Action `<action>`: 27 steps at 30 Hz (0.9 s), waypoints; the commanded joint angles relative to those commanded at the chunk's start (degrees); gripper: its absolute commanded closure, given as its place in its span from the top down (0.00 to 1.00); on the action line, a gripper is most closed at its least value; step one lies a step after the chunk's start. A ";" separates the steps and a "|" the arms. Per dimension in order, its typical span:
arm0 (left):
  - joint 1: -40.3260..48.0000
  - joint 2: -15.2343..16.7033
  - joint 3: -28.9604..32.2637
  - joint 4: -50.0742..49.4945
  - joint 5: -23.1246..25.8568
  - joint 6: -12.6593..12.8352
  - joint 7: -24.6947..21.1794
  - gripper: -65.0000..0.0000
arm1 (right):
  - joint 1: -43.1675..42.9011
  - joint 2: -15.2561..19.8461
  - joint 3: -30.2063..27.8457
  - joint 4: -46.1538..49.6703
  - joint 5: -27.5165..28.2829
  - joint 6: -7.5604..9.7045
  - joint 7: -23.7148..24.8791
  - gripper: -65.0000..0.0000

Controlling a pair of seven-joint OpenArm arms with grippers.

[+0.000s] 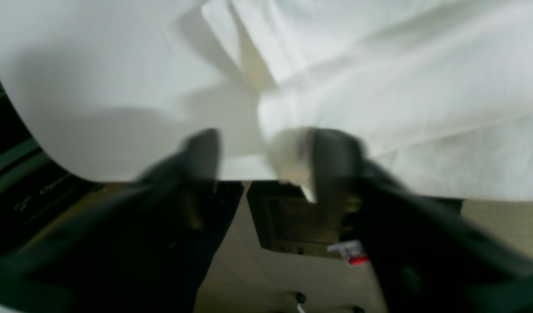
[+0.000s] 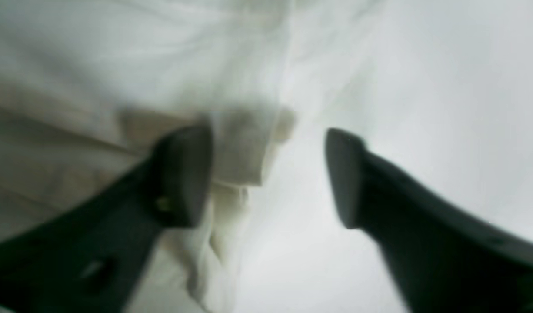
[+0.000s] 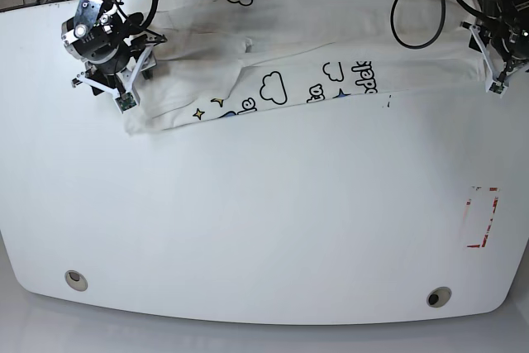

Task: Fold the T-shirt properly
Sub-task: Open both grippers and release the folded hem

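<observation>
The white T-shirt lies stretched in a long band across the back of the table, with clouds, stars and black lettering showing. My right gripper stands over its left end. In the right wrist view this gripper is open, and a folded edge of the T-shirt lies against one of its fingers. My left gripper is over the right end. It is open at the table's edge, with bunched T-shirt cloth beside one of its fingers.
A red-outlined rectangle is marked near the table's right edge. Two round holes sit near the front edge. Cables run behind the table. Below the table edge, the left wrist view shows a dark box and a small red-and-white object.
</observation>
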State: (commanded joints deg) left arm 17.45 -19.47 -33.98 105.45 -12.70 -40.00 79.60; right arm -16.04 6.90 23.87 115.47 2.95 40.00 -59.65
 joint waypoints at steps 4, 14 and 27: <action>-0.26 0.09 0.00 1.14 -0.26 0.00 0.00 0.60 | 0.35 0.00 1.14 0.97 1.93 0.00 0.18 0.96; -0.18 -0.09 -0.26 6.77 -13.54 0.00 0.40 0.60 | 2.02 0.35 5.71 0.53 21.80 0.00 0.26 0.88; 2.37 2.99 -0.18 5.36 -10.20 0.00 -1.41 0.26 | 2.64 -3.16 5.27 -5.19 24.88 0.00 0.35 0.32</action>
State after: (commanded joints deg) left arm 19.82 -16.48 -34.15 110.81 -22.90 -40.00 78.20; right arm -13.41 3.74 29.14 110.29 27.82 40.00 -59.30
